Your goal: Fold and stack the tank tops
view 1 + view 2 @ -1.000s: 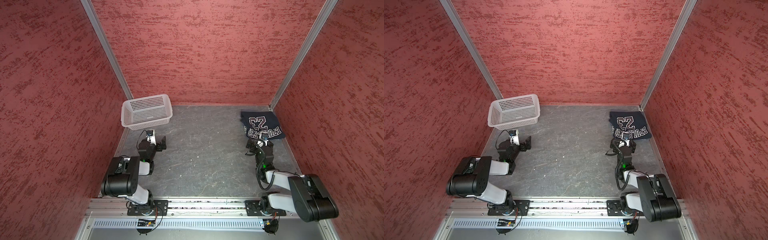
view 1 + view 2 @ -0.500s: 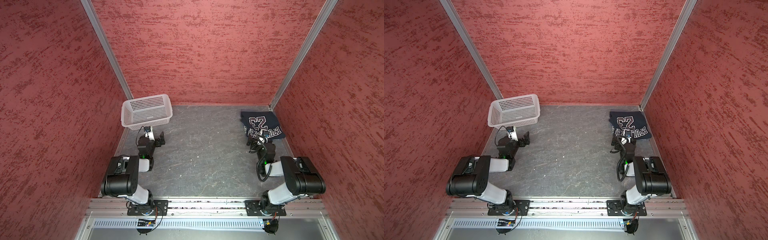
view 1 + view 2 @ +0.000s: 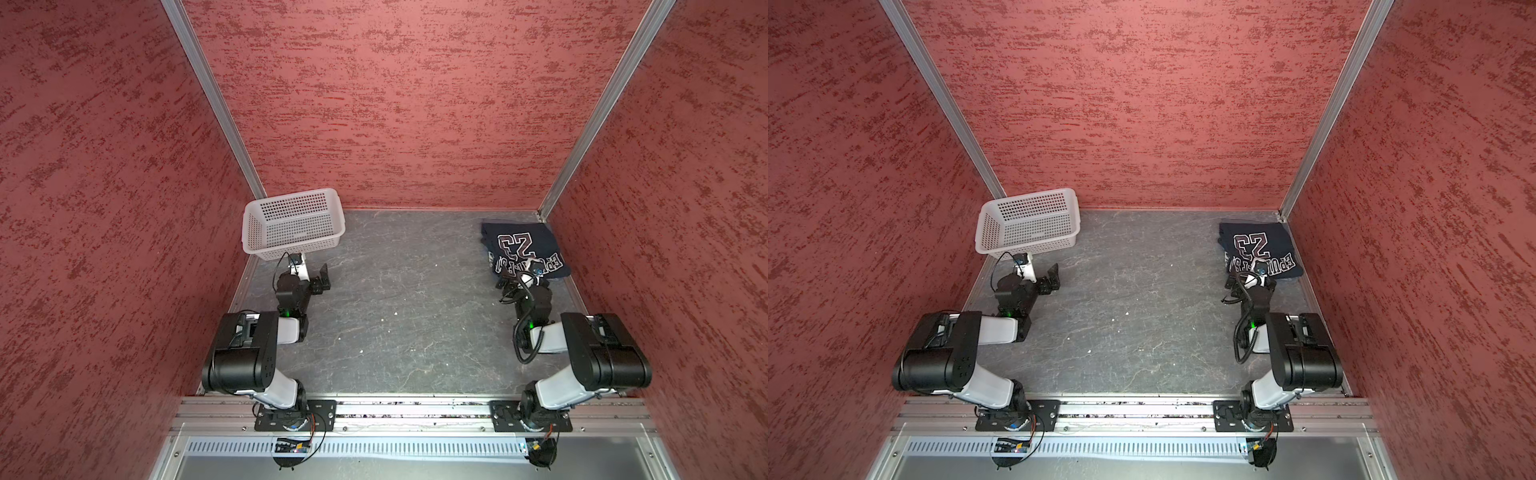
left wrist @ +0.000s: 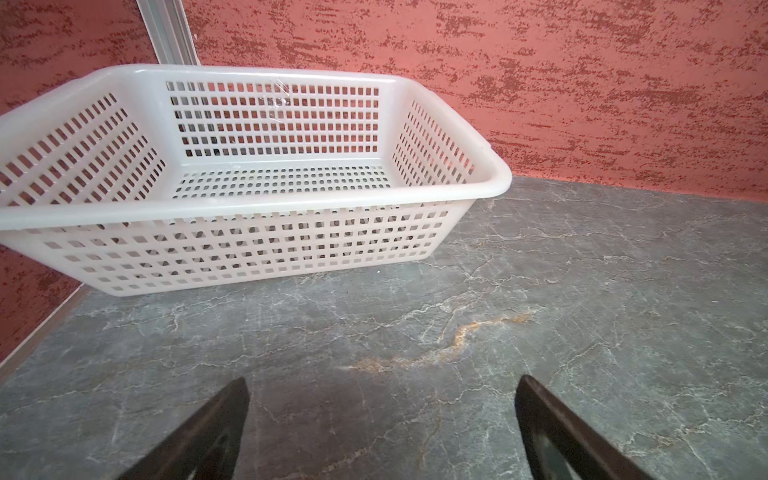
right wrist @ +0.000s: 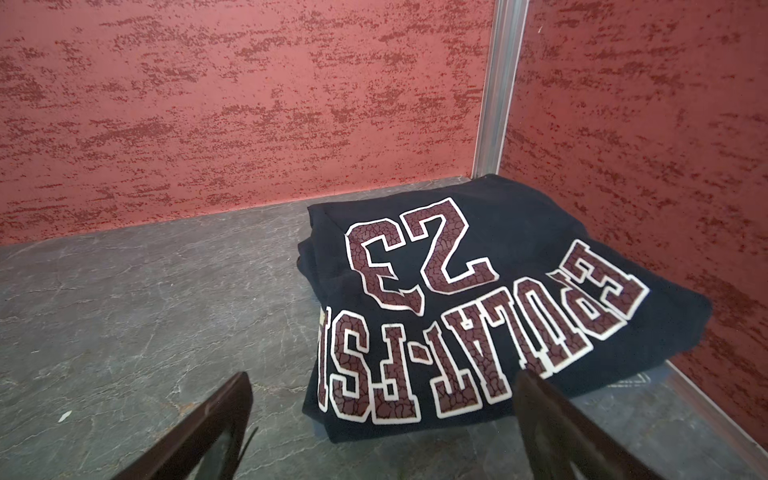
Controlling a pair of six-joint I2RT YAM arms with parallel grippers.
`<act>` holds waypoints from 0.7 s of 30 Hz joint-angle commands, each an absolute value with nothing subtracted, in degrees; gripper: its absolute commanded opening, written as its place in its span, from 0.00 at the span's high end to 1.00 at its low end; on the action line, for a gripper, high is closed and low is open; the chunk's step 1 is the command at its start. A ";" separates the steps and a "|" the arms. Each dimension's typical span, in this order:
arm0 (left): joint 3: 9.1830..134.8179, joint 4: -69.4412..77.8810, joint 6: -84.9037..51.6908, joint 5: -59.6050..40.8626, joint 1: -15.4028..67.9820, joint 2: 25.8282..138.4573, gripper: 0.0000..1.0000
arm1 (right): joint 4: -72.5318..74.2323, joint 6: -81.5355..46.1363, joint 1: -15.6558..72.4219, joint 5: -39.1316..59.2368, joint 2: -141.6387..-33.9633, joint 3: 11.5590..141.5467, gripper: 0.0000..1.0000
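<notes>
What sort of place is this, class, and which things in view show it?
Probably a robot test cell: left arm and right arm bolted to a metal rail, red panel walls closing in a grey tabletop, with a white basket and a folded navy tank top.

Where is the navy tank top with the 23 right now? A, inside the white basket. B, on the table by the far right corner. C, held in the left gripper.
B: the navy tank top lies folded on the table, in its far right corner.
</notes>
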State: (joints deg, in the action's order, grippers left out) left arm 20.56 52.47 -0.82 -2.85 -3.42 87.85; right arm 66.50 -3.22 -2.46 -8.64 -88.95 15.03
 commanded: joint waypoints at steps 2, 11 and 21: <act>20.93 52.47 -1.12 -2.45 -3.00 87.84 0.00 | 67.59 -3.35 -2.71 -8.63 -88.65 15.45 0.01; 20.92 52.47 -1.11 -2.37 -3.07 87.81 0.00 | 67.59 -3.34 -2.70 -8.64 -88.65 15.45 0.01; 20.94 52.41 -1.06 -2.37 -2.98 87.89 0.00 | 66.84 -3.34 -2.69 -8.62 -88.85 15.92 0.01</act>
